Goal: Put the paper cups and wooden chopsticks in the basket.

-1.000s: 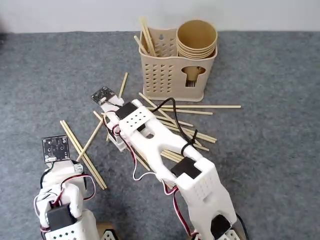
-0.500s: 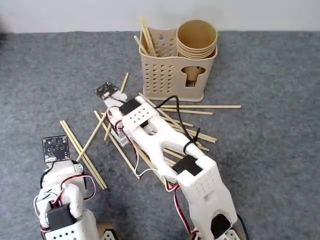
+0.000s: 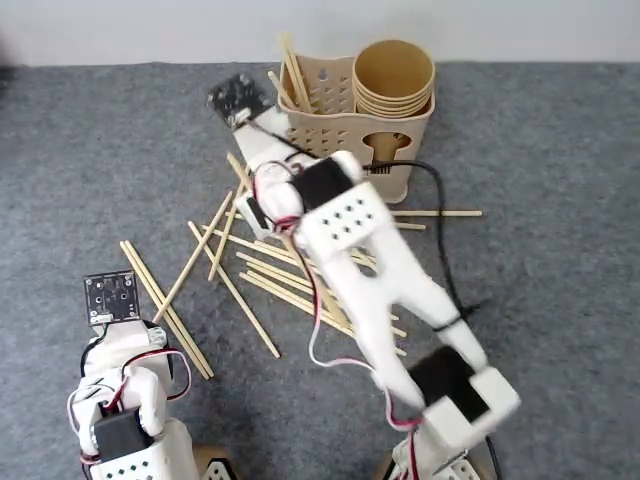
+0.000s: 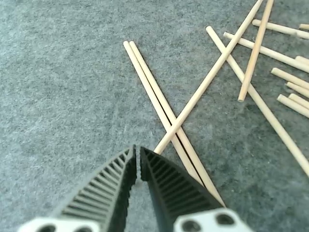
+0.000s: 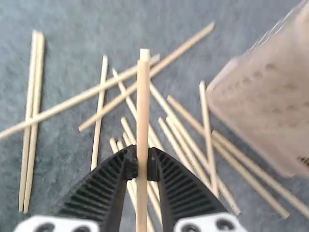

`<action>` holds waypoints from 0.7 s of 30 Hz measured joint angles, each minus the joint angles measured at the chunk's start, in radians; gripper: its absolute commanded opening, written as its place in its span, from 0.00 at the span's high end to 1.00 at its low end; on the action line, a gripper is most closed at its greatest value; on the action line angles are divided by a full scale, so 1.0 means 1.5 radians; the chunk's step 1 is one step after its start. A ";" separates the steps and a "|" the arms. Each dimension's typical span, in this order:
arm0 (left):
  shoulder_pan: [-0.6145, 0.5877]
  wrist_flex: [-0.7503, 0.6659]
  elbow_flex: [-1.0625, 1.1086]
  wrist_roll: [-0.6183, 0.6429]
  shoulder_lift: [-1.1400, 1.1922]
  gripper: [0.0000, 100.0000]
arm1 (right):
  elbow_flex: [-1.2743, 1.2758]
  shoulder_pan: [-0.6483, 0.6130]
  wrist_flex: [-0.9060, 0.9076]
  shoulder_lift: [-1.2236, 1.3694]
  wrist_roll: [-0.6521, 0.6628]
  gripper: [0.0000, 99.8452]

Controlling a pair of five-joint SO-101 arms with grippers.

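My right gripper [image 5: 142, 162] is clamped on two chopsticks [image 5: 143, 96], held up just beside the basket [image 3: 345, 150]. My left gripper [image 4: 137, 162] is closed on nothing, low over the mat [image 3: 560, 250]. The cups [image 3: 394, 75] and a few sticks [image 3: 293, 65] are in the basket, but many loose chopsticks [image 4: 150, 83] lie on the mat, so I judge the job about half done.
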 measured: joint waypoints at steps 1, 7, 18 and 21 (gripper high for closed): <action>0.000 0.000 0.000 0.000 0.000 0.99 | 0.000 0.001 -0.012 -0.020 0.008 0.99; 0.000 0.000 0.000 0.000 0.000 0.99 | 0.000 0.017 -0.125 -0.123 0.031 0.99; 0.000 0.000 0.000 0.000 0.000 0.99 | 0.020 0.095 -0.462 -0.158 0.041 0.99; 0.000 0.000 0.000 0.000 0.000 0.99 | 0.080 0.092 -0.561 -0.159 0.043 0.99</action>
